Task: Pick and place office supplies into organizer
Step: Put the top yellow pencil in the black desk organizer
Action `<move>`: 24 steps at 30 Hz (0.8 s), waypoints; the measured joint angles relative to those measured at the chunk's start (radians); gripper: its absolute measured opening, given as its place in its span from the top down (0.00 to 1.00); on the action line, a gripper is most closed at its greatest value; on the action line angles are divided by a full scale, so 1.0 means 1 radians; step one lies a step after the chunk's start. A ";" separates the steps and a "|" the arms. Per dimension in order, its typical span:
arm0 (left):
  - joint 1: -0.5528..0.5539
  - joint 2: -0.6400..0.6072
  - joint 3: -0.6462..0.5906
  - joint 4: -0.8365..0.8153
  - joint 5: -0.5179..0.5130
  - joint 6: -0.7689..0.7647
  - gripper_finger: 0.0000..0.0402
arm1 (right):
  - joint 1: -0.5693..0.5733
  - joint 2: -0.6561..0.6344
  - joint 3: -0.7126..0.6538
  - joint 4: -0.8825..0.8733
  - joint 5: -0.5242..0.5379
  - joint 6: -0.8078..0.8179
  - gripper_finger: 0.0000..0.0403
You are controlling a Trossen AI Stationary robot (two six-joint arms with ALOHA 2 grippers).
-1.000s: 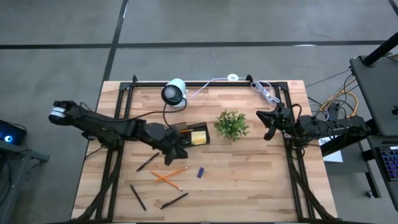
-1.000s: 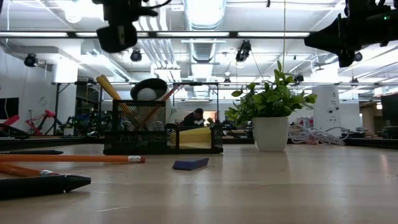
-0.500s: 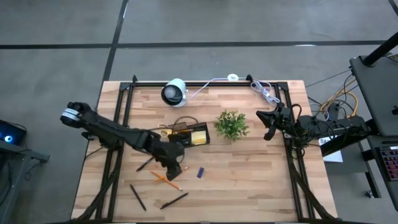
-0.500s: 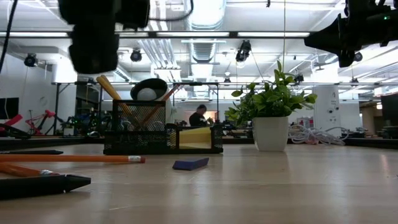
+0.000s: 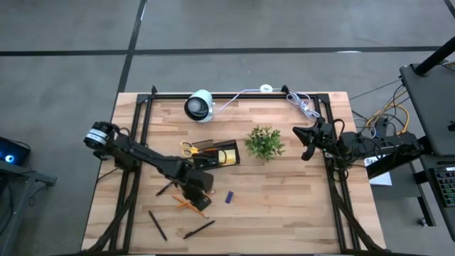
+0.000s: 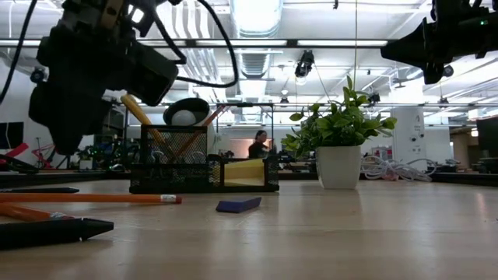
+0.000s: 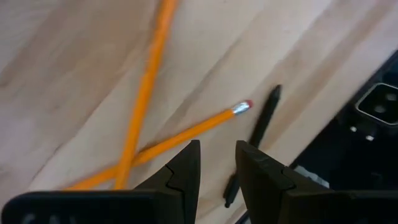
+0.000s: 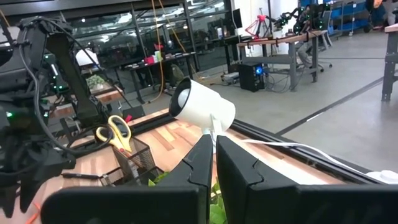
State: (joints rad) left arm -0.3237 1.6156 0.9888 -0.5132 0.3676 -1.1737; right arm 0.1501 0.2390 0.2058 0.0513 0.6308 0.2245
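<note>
a pale wood plank table (image 5: 284, 206) with black rails stands on grey floor; behind it, a workshop hall with ceiling lights, benches and a person far off. the left claw (image 5: 198, 193) hovers low over two crossed orange pencils (image 7: 146, 99), its fingers a little apart with nothing between them. the right claw (image 5: 307, 151) waits shut and empty at the table's right edge. loose on the wood lie three black pens (image 5: 157, 225) and one blue piece (image 5: 229, 197). the black organizer (image 5: 217, 155) sits mid-table beside the plant (image 5: 264, 143), holding yellow scissors (image 5: 188, 148) and a yellow pad (image 5: 227, 156). a white lamp (image 5: 198, 106) stands at the far edge. no writing is readable.
</note>
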 joint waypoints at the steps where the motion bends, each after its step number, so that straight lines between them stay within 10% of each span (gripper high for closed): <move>1: 0.000 -0.001 0.001 -0.014 -0.001 -0.001 0.79 | 0.000 0.000 0.000 0.000 0.000 0.000 0.97; 24: -0.013 -0.015 0.044 -0.255 -0.248 0.055 0.79 | -0.001 -0.001 0.000 -0.020 0.000 0.004 0.97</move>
State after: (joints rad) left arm -0.3363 1.6005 1.0329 -0.7678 0.1200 -1.1191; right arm 0.1493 0.2382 0.2058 0.0311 0.6308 0.2283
